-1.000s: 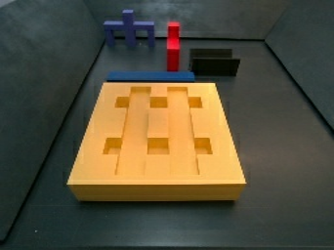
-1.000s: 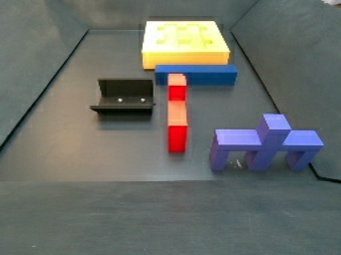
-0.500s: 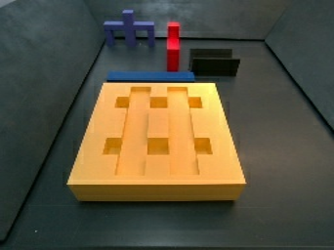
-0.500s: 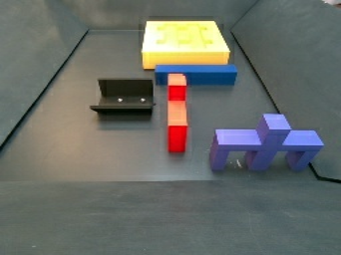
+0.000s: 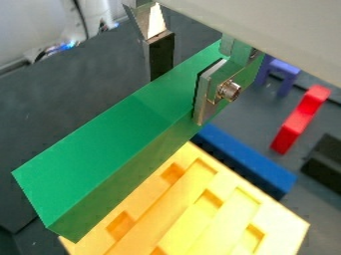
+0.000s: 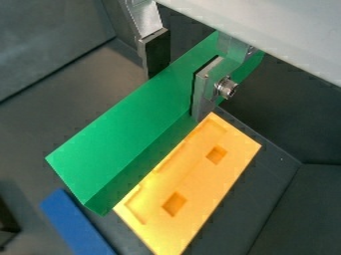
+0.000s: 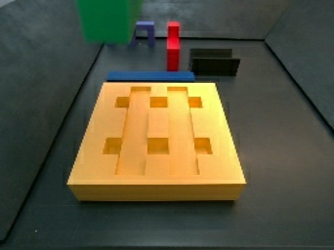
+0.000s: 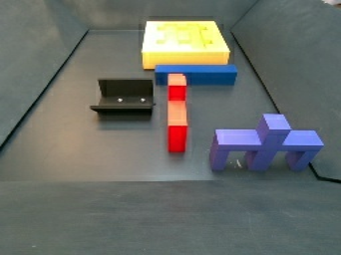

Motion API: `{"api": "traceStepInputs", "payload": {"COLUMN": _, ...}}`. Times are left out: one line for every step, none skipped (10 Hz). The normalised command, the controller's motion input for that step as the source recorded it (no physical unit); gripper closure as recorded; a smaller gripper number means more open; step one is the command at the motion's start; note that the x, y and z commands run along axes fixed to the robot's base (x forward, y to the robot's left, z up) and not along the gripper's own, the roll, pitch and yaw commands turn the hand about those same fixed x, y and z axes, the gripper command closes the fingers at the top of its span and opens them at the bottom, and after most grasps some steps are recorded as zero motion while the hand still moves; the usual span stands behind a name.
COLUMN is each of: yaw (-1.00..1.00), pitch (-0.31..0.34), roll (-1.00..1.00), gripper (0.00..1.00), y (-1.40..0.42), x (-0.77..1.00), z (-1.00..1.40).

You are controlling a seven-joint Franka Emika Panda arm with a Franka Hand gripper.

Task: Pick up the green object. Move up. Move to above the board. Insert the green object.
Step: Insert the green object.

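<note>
The green object (image 5: 120, 149) is a long plain green bar held between my gripper's (image 5: 182, 75) two silver fingers, and both wrist views show it (image 6: 127, 144). The gripper (image 6: 181, 75) is shut on it and holds it in the air. The orange-yellow board (image 5: 226, 214) with its slots lies below the bar's lower end in both wrist views (image 6: 200, 174). In a side view the green bar (image 7: 107, 20) hangs at the upper left, higher than the board (image 7: 156, 137). The gripper itself is out of both side views. The board also shows in a side view (image 8: 186, 42).
A flat blue bar (image 7: 144, 75) lies against the board's far end. A red upright bar (image 7: 173, 44), the dark fixture (image 7: 216, 62) and a purple-blue piece (image 8: 266, 144) stand beyond it. Grey walls enclose the dark floor.
The green bar has come into a side view at the upper left, where it now covers most of the purple-blue piece. The other things have not moved.
</note>
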Motion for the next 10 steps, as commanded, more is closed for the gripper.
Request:
{"api": "traceStepInputs", "payload": {"yaw": 0.19, "pitch": 0.000, "roll": 0.00, "gripper": 1.00, "y": -0.26, "x": 0.01, "z": -1.00}}
{"api": "traceStepInputs", "payload": {"yaw": 0.27, "pitch": 0.000, "roll": -0.03, "gripper": 1.00, "y": -0.22, "x": 0.13, "z": -1.00}}
{"api": "traceStepInputs", "payload": {"yaw": 0.14, "pitch": 0.000, "roll": -0.04, "gripper": 1.00, "y": -0.03, "x": 0.19, "z": -1.00}}
{"api": "traceStepInputs", "payload": {"yaw": 0.00, "pitch": -0.017, "roll": 0.00, "gripper": 1.00, "y": 0.00, "x": 0.12, "z": -1.00}}
{"api": "traceStepInputs", "payload": {"yaw": 0.00, "pitch": -0.053, "roll": 0.05, "gripper": 1.00, "y": 0.03, "x": 0.00, "z": -1.00}}
{"api": "traceStepInputs", "payload": {"yaw": 0.00, "pitch": -0.043, "roll": 0.13, "gripper": 1.00, "y": 0.00, "x": -0.01, "z": -1.00}}
{"api": "traceStepInputs", "payload": {"yaw": 0.00, "pitch": -0.074, "roll": 0.13, "gripper": 1.00, "y": 0.00, "x": -0.11, "z": -1.00}}
{"api": "traceStepInputs", "payload": {"yaw": 0.00, "pitch": -0.137, "roll": 0.11, "gripper": 1.00, "y": 0.00, "x": -0.20, "z": -0.95}}
{"api": "traceStepInputs", "payload": {"yaw": 0.00, "pitch": -0.190, "roll": 0.07, "gripper": 1.00, "y": 0.00, "x": -0.19, "z": -0.74}}
{"api": "traceStepInputs", "payload": {"yaw": 0.00, "pitch": -0.171, "roll": 0.15, "gripper": 1.00, "y": 0.00, "x": -0.12, "z": -0.75}}
